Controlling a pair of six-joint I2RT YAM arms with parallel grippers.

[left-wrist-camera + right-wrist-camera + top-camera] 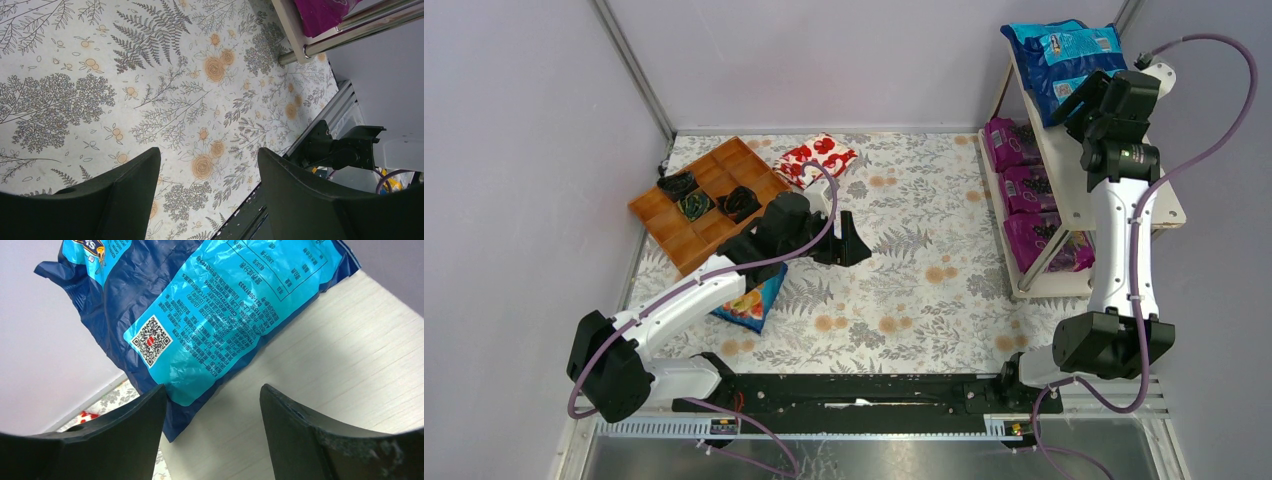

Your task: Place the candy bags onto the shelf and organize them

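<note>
Currently right gripper (212, 395) spread, empty, just off blue bag (210, 305) on shelf (350, 355) top board, upper right of overhead view. Left gripper (210, 155) spread, empty (mid-frame, over cloth). Likely next: loose blue bag (752, 303), lower left under left arm; back off, pinch edge seam.

Wooden tray (679, 236) with dark sweets (696, 204), flowered packet (816, 158) beside

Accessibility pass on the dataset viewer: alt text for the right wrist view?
A blue bag lies back-side up, QR code showing, on the pale shelf board, just ahead of the open right gripper, whose dark fingers frame the bottom edge. Grey wall at left.
</note>
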